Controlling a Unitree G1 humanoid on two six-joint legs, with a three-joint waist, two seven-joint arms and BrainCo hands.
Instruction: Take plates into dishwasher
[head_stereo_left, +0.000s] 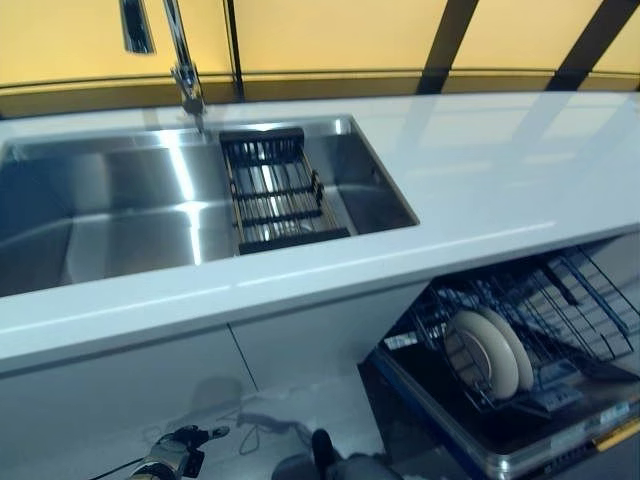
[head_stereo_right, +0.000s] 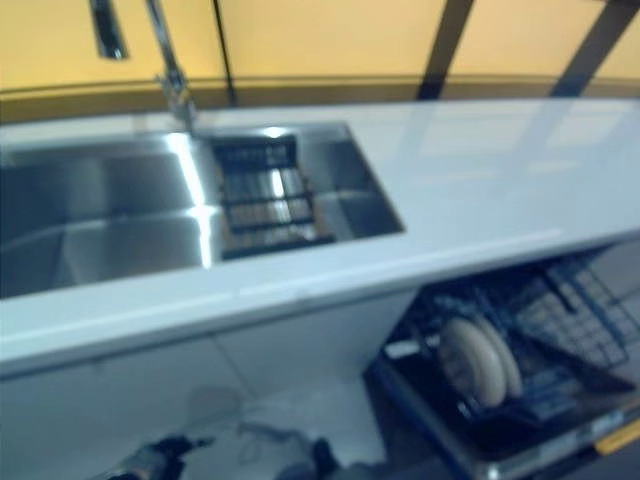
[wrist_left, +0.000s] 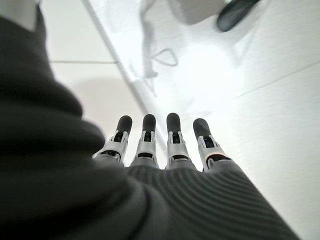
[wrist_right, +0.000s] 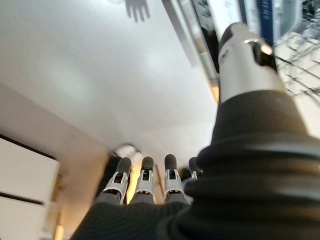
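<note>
While both arms hung low beneath the white countertop (head_stereo_left: 480, 190), the left hand (head_stereo_left: 172, 452) showed at the foot of the cabinet front below the sink (head_stereo_left: 110, 210), its fingers (wrist_left: 146, 137) straight, side by side and empty over the pale floor (wrist_left: 260, 100). The right hand (wrist_right: 145, 187) showed clearly only in its own wrist view, fingers likewise extended and holding nothing, thumb (wrist_right: 245, 60) raised toward the dishwasher's edge. Two cream plates (head_stereo_left: 490, 350) stood upright on edge, one against the other, in the blue wire rack (head_stereo_left: 560, 310) of the open dishwasher (head_stereo_left: 530, 440), under the countertop to the right of the sink. A black drainer basket (head_stereo_left: 275, 190) sat in the sink's right part, just below the tap (head_stereo_left: 185, 70). No writing could be read.
</note>
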